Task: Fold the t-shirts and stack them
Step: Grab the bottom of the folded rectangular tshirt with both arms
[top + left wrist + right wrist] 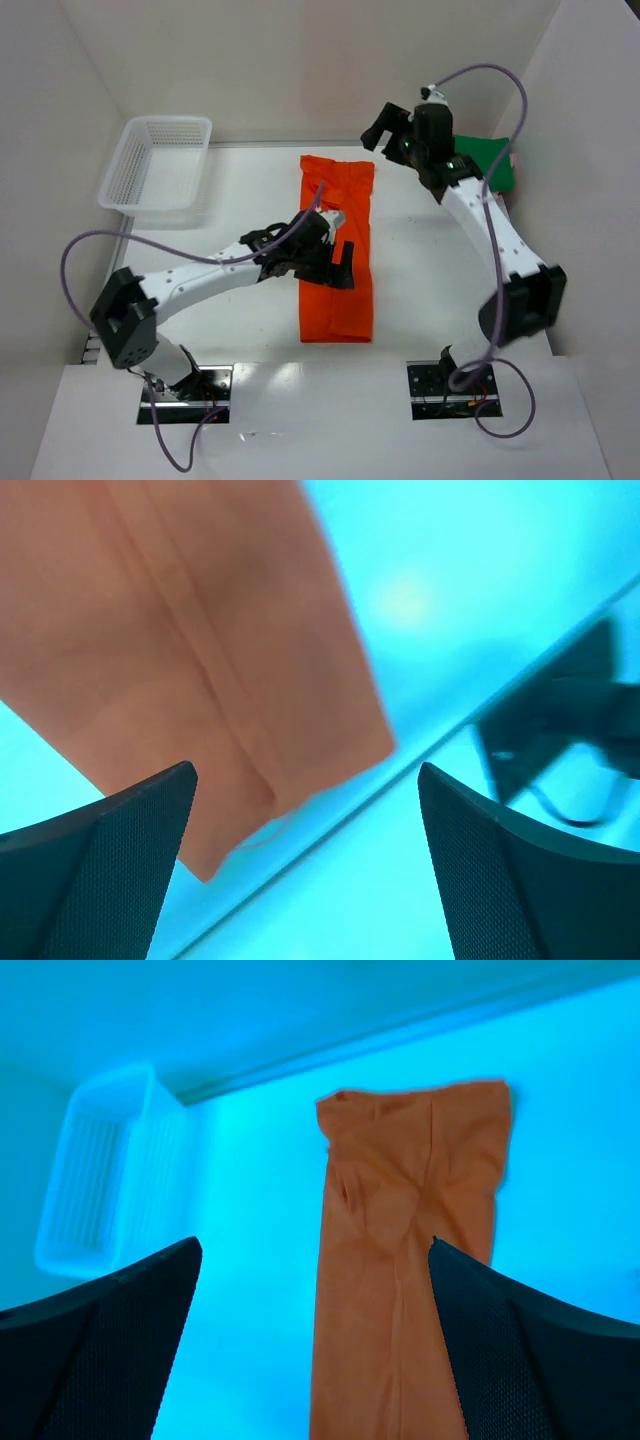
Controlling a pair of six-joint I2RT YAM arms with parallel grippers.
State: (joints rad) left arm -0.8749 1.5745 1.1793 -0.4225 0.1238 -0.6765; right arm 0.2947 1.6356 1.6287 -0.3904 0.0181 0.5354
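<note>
Left gripper jaws wide apart, holding nothing, over the middle of the orange t-shirt. Right gripper jaws also spread, empty, raised near the shirt's far end. Shirt lies as a long folded strip mid-table. Green folded shirt far right, behind the right arm. White mesh basket far left.

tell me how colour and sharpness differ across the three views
Top external view: neutral colour, sharp, with a glare patch on the white table. Left wrist view: heavy cyan cast, the bright orange cloth t-shirt washed to peach and blurred. Right wrist view: same cyan cast, but that shirt and the white plastic mesh basket are sharper.
</note>
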